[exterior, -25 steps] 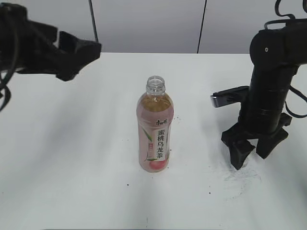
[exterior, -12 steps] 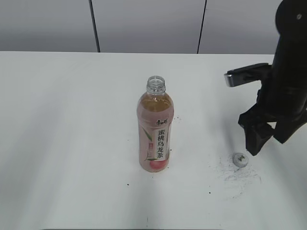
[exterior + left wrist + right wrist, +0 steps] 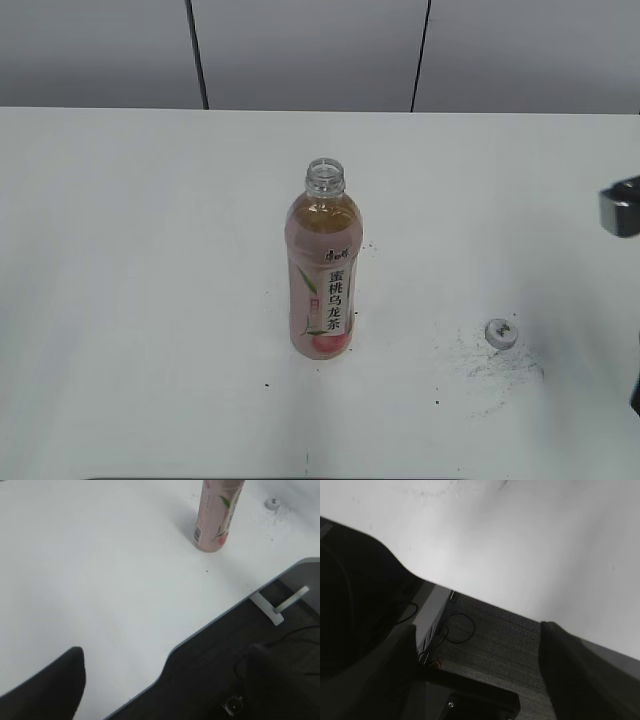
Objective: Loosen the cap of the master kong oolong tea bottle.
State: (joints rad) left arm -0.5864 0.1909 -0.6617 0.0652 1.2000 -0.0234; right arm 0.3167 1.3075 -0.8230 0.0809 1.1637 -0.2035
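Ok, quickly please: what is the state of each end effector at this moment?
Left end effector: open, fingers wide apart.
Right end effector: open, fingers wide apart, holding nothing.

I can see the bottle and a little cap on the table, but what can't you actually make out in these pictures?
- Left gripper: left wrist view shows two dark fingers, the right one faint against the dark floor.
- Bottle top: cut off by the upper edge in the left wrist view.
- Cap: its dark mark is too small to read in the exterior view.
- Right arm: only a sliver at the exterior view's right edge.
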